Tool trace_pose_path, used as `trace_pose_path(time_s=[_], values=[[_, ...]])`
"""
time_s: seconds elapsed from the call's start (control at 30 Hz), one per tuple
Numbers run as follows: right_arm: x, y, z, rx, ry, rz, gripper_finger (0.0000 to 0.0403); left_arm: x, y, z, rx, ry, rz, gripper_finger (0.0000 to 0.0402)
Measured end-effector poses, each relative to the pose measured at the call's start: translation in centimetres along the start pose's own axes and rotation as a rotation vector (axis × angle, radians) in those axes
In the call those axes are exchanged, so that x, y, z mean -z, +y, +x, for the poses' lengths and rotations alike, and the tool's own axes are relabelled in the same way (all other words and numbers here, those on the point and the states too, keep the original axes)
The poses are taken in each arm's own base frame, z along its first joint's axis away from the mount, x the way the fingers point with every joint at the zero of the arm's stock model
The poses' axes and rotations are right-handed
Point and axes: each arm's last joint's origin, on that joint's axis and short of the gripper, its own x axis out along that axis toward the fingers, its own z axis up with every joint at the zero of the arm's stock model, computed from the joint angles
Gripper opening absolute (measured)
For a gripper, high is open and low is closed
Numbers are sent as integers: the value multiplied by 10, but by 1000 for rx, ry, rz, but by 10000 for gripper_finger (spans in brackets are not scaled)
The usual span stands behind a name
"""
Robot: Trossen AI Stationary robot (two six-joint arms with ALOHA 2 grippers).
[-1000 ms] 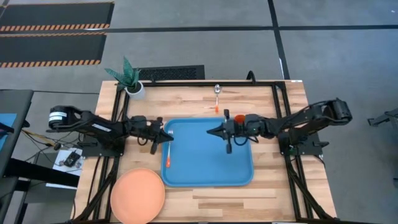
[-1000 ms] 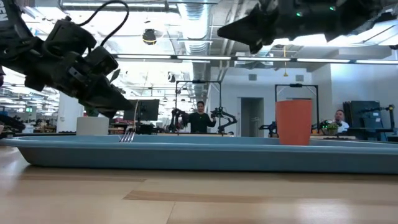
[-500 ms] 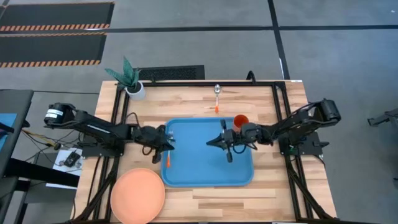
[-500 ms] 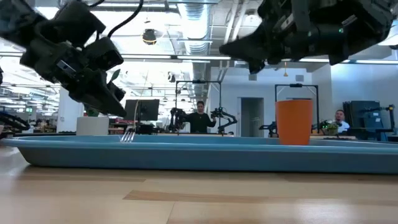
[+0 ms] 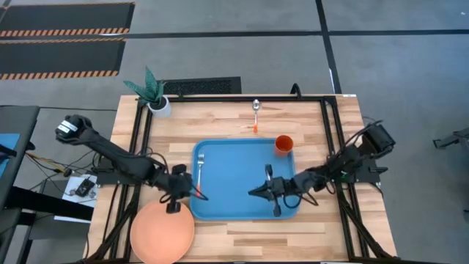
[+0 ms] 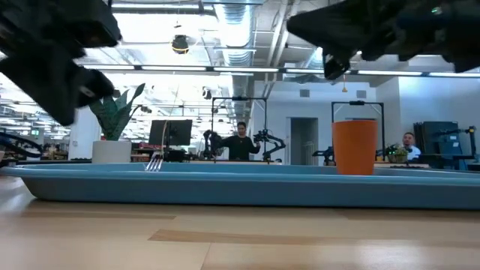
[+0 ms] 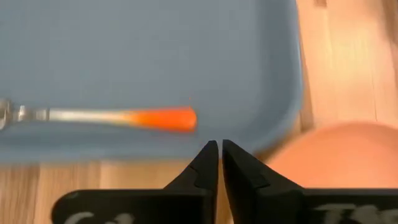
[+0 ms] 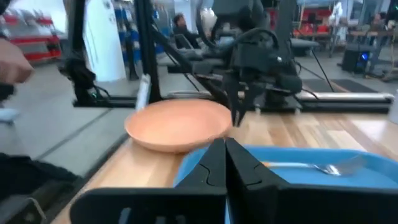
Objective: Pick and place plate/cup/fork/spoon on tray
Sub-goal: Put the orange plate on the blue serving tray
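Observation:
The blue tray [image 5: 245, 209] lies mid-table. The fork [image 5: 198, 170] lies flat in its left part, orange handle [image 7: 158, 118] toward the near edge. The orange cup [image 5: 283, 144] stands upright in the tray's far right corner. The spoon [image 5: 256, 111] lies on the table beyond the tray. The salmon plate [image 5: 161, 231] rests on the table at the near left. My left gripper [image 5: 195, 195] is shut and empty, by the tray's near left rim, just off the fork's handle end. My right gripper [image 5: 253, 193] is shut and empty, above the tray's near part.
A white pot with a green plant [image 5: 155, 94] stands at the table's far left corner. The table's black frame rails run along both sides. In the low view the cup [image 6: 354, 146] and fork tines [image 6: 155, 161] rise above the tray rim [image 6: 240, 184]; people stand in the room behind.
Both grippers have gone toward the table's near edge. My left gripper has gone from the tray's left rim down to its near left corner, toward the plate. My right gripper has gone from beside the cup to the tray's near part. The fork and cup have stayed put.

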Motion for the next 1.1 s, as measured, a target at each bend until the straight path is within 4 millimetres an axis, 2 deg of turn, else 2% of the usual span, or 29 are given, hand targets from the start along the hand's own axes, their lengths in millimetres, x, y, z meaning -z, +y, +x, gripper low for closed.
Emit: trace_pose_path(time_s=[0.2,0.5,0.8,1.1], values=[[11,19,3,-1,-40,36,8,7,-15,-14,-55,118,-83,40],[23,44,24,-40,-56,70,8,22,-18,-18,-117,216,-136,76],[27,62,39,-73,-69,81,8,27,-23,-20,-115,233,-122,85],[25,69,38,-93,-77,103,8,34,-31,-21,-104,241,-133,85]])
